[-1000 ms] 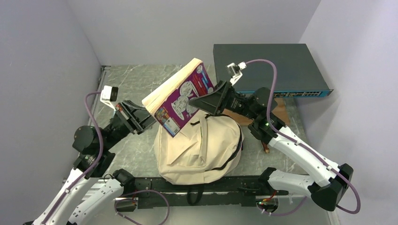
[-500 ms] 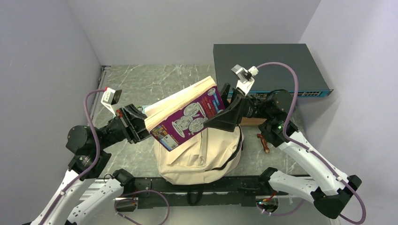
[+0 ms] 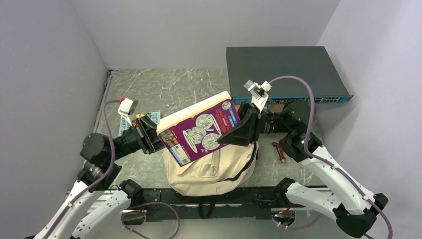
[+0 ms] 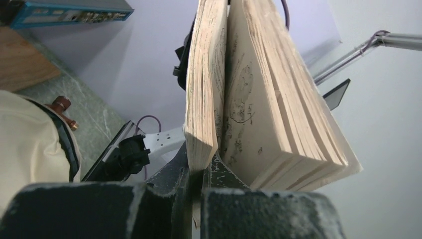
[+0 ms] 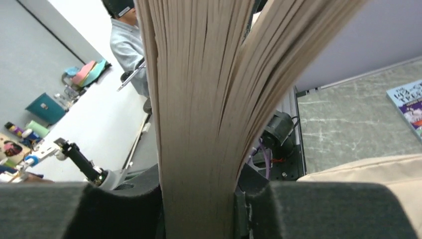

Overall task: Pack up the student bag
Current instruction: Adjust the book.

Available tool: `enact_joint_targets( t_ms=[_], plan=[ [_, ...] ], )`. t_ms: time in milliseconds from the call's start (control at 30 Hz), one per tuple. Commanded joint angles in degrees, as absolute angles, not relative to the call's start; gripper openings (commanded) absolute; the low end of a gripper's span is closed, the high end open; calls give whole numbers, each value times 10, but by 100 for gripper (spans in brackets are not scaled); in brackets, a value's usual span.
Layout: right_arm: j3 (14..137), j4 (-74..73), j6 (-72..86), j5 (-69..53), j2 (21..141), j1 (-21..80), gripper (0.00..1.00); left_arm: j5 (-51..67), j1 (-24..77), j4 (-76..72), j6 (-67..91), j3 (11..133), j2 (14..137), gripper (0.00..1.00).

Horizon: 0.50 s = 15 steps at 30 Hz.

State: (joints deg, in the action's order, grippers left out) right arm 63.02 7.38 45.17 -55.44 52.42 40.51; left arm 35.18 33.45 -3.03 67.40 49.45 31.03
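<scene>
A thick paperback book with a purple cover hangs tilted above the student bag, a cream fabric backpack lying near the arms' bases. My left gripper is shut on the book's left end. In the left wrist view its jaws pinch a thin sheaf of pages while the other pages fan apart. My right gripper clamps the book's right end. The right wrist view shows the whole page block squeezed between the jaws. The bag's opening is hidden under the book.
A dark blue-grey network switch sits at the back right on a wooden block. A small reddish-brown object lies right of the bag. A blue booklet lies on the marble tabletop behind the left gripper.
The book has dropped lower and tipped flatter over the bag. The right gripper has closed from wide open onto the book's right end. The left gripper kept its hold.
</scene>
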Motion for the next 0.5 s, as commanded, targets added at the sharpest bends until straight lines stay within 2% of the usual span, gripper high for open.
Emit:
enact_joint_targets(
  t_ms=[0, 67, 100, 167, 233, 300, 333, 367, 467],
  plan=[
    [580, 201, 486, -466, 492, 410, 18, 260, 335, -75, 743, 410, 278, 0],
    [563, 233, 507, -439, 491, 409, 2, 242, 335, -70, 748, 396, 270, 0],
    [560, 234, 511, -419, 490, 410, 0, 230, 335, -59, 740, 396, 266, 1],
    [544, 248, 525, -381, 487, 410, 0, 196, 334, -45, 720, 391, 247, 25],
    [525, 262, 542, -334, 477, 410, 0, 168, 335, -58, 698, 377, 221, 59],
    [519, 240, 548, -276, 465, 410, 0, 142, 335, -68, 668, 363, 191, 83],
    [515, 234, 559, -250, 458, 410, 0, 131, 334, -71, 655, 357, 177, 92],
    [513, 231, 572, -224, 455, 409, 0, 126, 335, -80, 644, 348, 166, 97],
    [525, 243, 596, -201, 462, 408, 0, 115, 335, -118, 608, 323, 141, 100]
  ],
)
